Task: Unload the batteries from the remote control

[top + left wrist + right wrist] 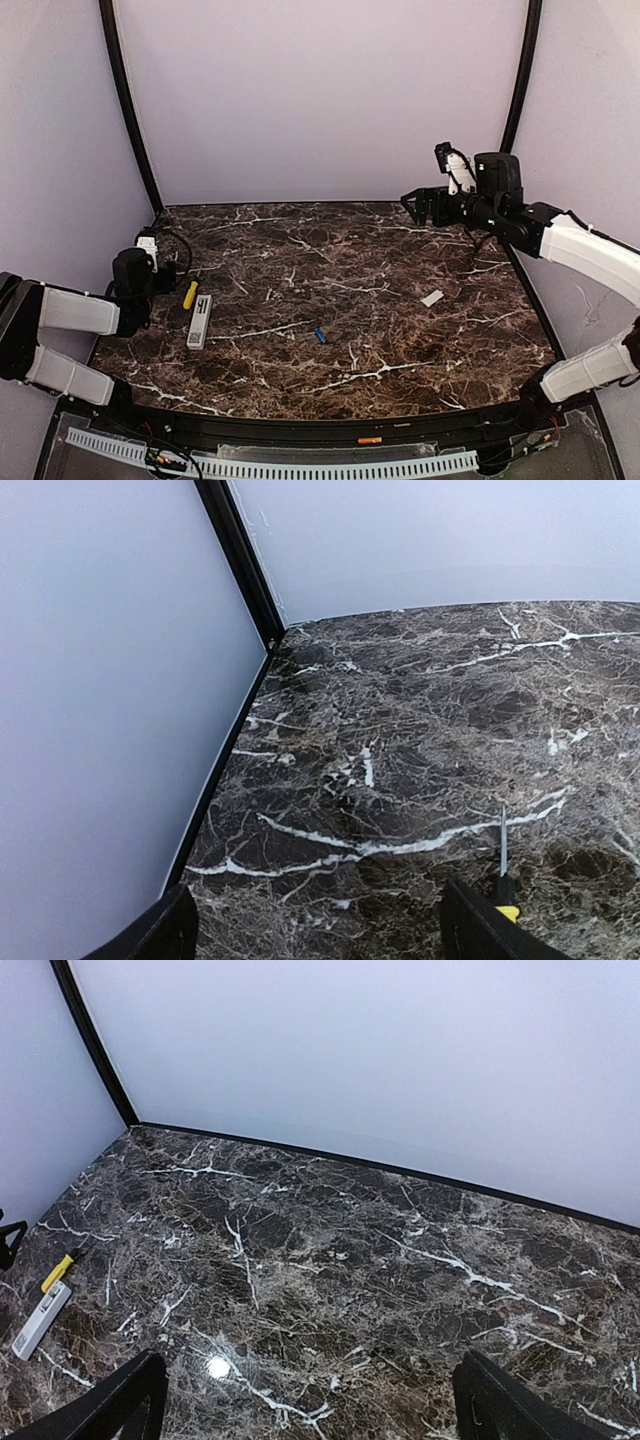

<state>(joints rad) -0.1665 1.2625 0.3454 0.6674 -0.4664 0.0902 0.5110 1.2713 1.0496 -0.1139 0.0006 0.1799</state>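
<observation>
Slim white plastic remote control (200, 321) lies at the dark marble bench's (350, 260) left, near the open, empty left gripper (318, 935) (right gripper (310, 1410) likewise open). A clumsy sweep could send the small blue cylindrical battery (320, 335) rolling.

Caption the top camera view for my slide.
Remote control beside a yellow tool; one battery and a white lid lie apart on the marble table.
</observation>
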